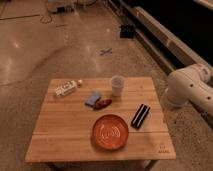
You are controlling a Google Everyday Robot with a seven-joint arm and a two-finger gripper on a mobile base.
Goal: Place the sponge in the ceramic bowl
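Note:
The sponge [92, 97], a small light-blue pad, lies on the wooden table [60, 135] left of centre. The ceramic bowl [110, 132], wide, shallow and orange-red, sits near the table's front edge, a little in front of and to the right of the sponge. The white arm [189, 90] shows, beside the table's right edge. The gripper is in view, at the right side of the camera view.
A small dark red object [103, 104] touches the sponge's right side. A white cup [117, 85] stands behind it. A black ribbed object [140, 116] lies right of the bowl. A white packet [66, 88] rests at the back left.

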